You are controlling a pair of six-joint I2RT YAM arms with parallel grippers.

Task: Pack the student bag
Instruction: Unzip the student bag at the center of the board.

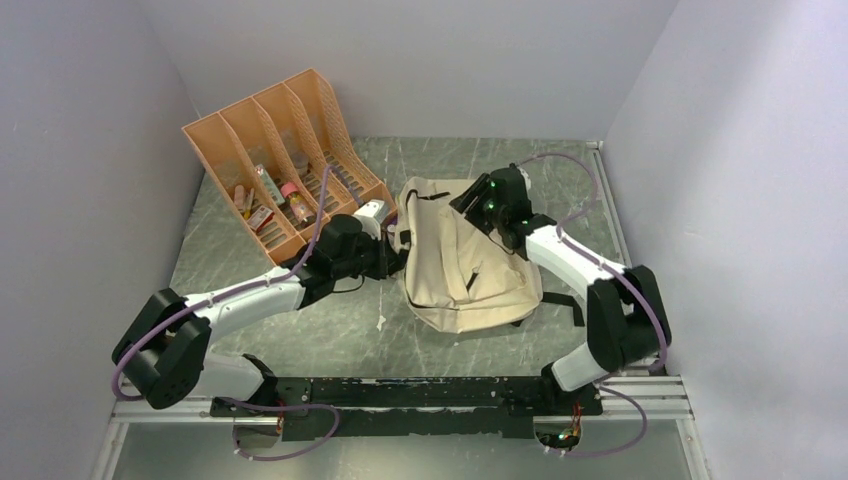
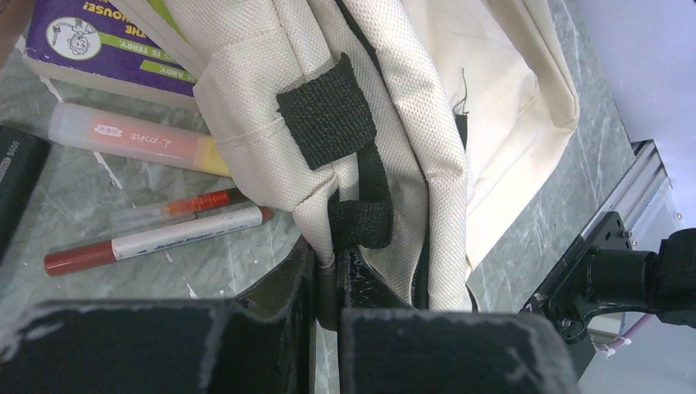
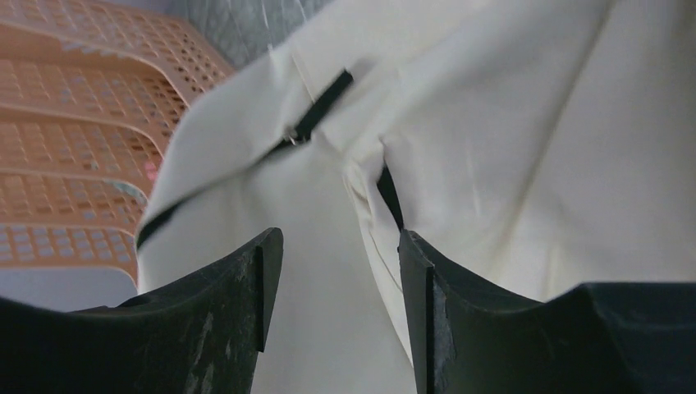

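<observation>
The student bag (image 1: pixel 465 258), beige fabric with black straps, lies on the table in the middle. My left gripper (image 1: pixel 388 250) is at the bag's left edge. In the left wrist view it (image 2: pixel 332 264) is shut on the bag's beige hem (image 2: pixel 386 98), beside a black strap loop (image 2: pixel 361 223). My right gripper (image 1: pixel 482 205) hovers over the bag's top right part. In the right wrist view it (image 3: pixel 336 246) is open and empty, with the bag's fabric (image 3: pixel 492 123) and a black zipper line (image 3: pixel 316 107) close below.
An orange file organizer (image 1: pixel 275 160) with small items stands at the back left; it also shows in the right wrist view (image 3: pixel 74 123). Beside the bag's edge lie a purple book (image 2: pixel 90 41), an orange highlighter (image 2: pixel 131 139), an orange pen (image 2: pixel 180 205) and a red marker (image 2: pixel 156 238).
</observation>
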